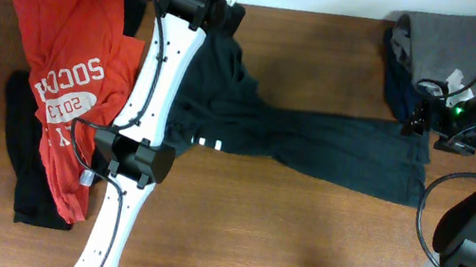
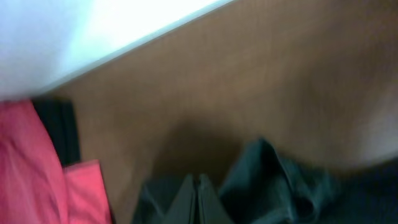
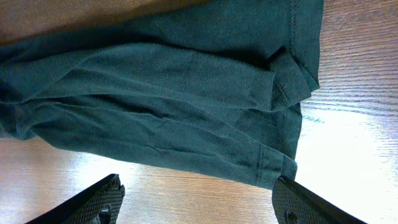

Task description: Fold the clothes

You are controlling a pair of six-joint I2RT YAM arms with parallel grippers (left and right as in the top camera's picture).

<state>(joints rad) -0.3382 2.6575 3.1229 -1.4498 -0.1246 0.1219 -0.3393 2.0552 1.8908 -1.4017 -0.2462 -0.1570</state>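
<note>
The black T-shirt (image 1: 313,141) lies stretched across the middle of the table, with small white lettering (image 1: 211,142) near its left part. My left gripper (image 1: 226,15) is at the shirt's far left end. In the left wrist view its fingers (image 2: 198,190) are pressed together with dark cloth (image 2: 280,186) bunched around them. My right gripper (image 1: 424,117) is open and empty at the shirt's right end. In the right wrist view its fingers (image 3: 199,202) hover over bare wood just beside the shirt's stitched hem (image 3: 155,93).
A red shirt with white print (image 1: 68,59) lies at the left, also in the left wrist view (image 2: 25,168), over another black garment (image 1: 22,166). A grey garment (image 1: 449,38) on a navy one (image 1: 399,87) is piled at the back right. The table's back edge is near my left gripper.
</note>
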